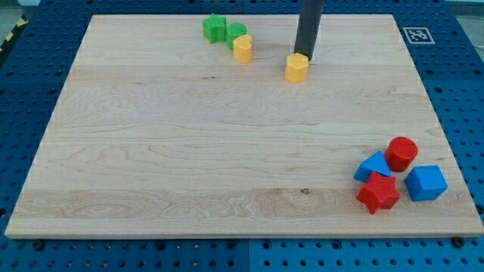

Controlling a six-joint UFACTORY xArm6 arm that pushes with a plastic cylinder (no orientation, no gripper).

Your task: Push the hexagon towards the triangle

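Standing upright in the upper middle of the frame, the dark rod comes down to the wooden board (151, 151), and my tip (305, 56) rests at the upper right edge of the yellow hexagon (297, 68). The tip looks to be touching this block, though I cannot tell it for sure, because the hexagon covers the very end of the rod. The rod has no jaws and holds nothing. The hexagon lies just below and slightly left of the tip. The blue triangle (372, 165) lies far away, in the lower right of the frame, in a group with a red cylinder (402, 153), a red star (378, 193) and a blue cube (426, 183). In the upper part, left of the hexagon, sit a yellow block (243, 49), a green block (236, 33) and a green star (215, 28).
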